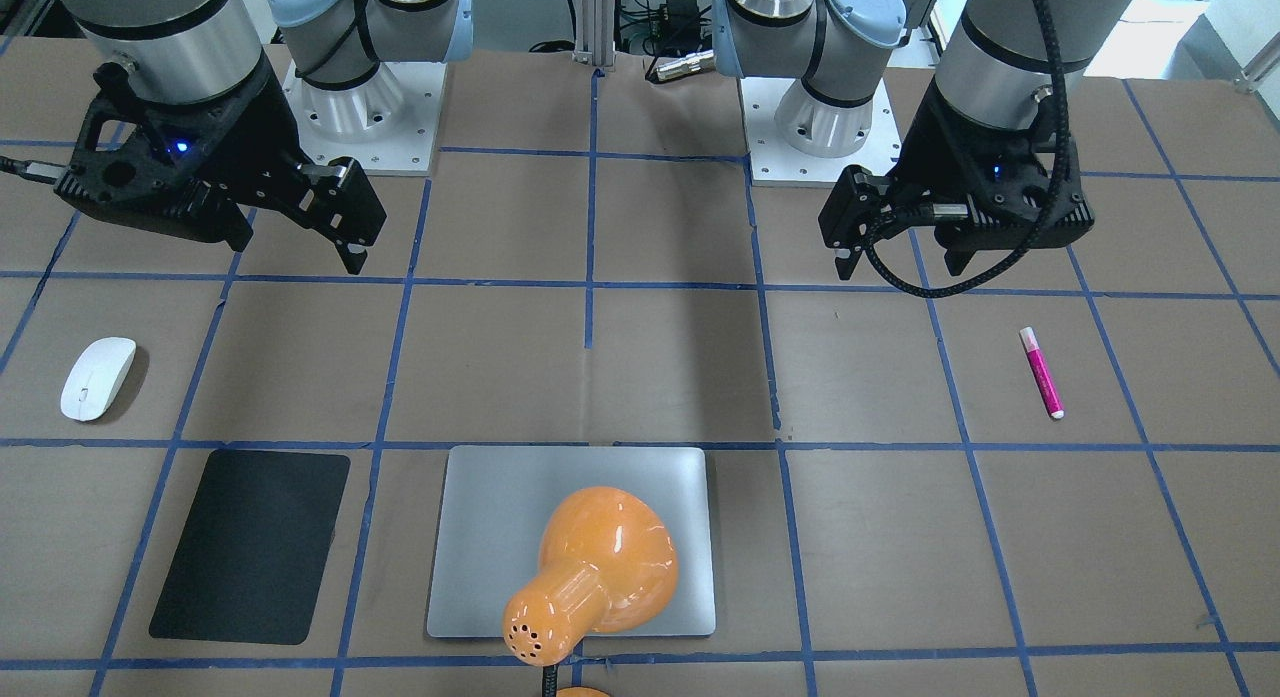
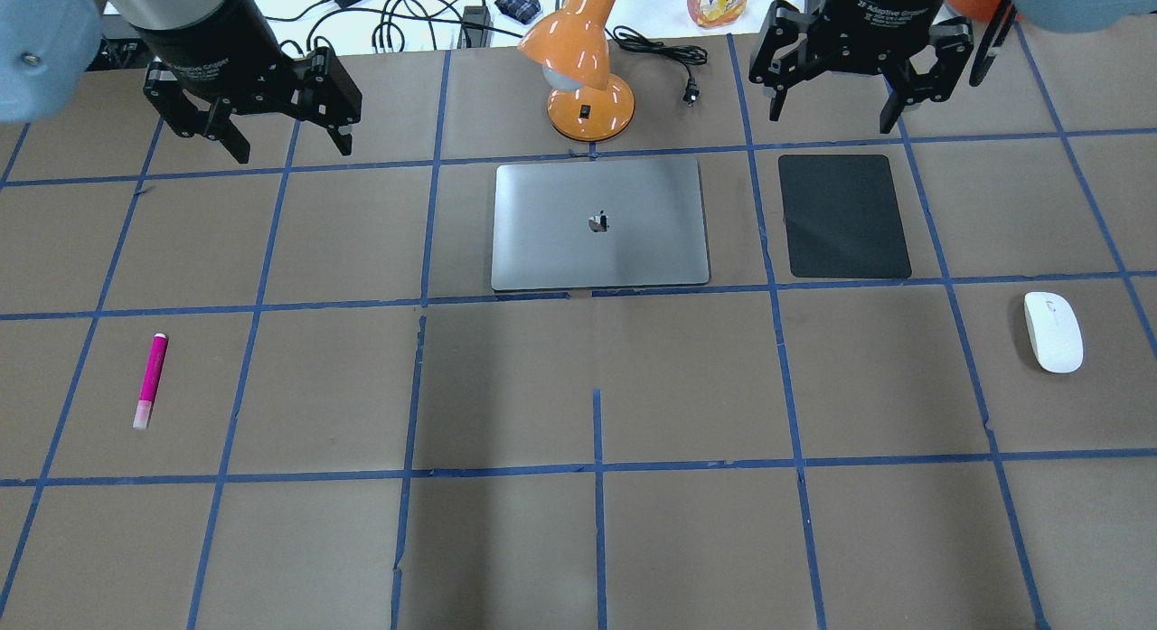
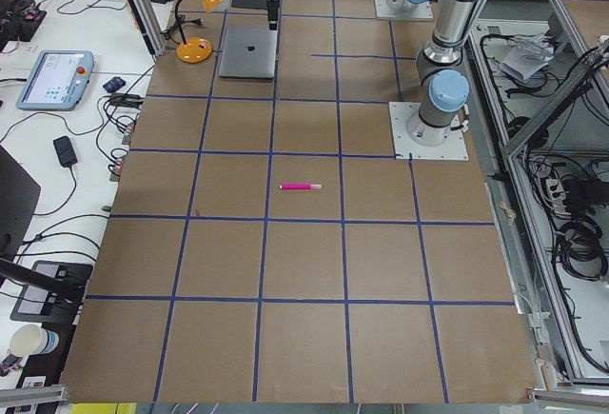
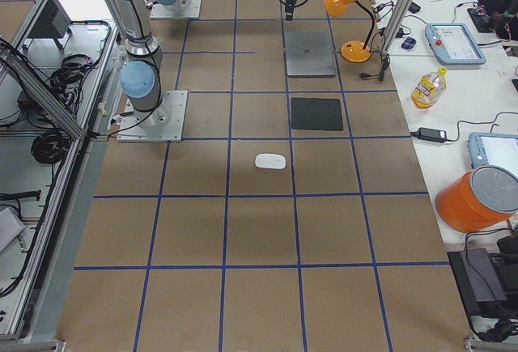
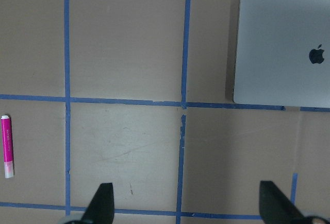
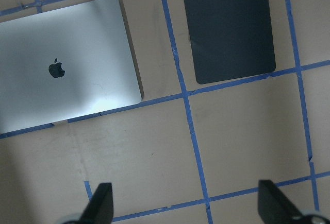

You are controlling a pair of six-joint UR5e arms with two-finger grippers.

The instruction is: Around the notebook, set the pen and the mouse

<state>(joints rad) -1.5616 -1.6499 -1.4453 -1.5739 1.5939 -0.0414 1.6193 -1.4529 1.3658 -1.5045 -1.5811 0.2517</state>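
- The left gripper and right gripper hang above the table, fingers spread wide, each holding nothing.
- The notebook lies closed and flat.
- The pen lies well apart on its left.
- The mouse sits far right, beyond the black mat.

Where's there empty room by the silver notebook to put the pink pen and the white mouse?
Most room: the wide bare table on the robot's side of the notebook, between pen and mouse. Its left side is bare too. Tight: just a narrow strip before the black mat on the right, and the orange lamp crowds the far edge.
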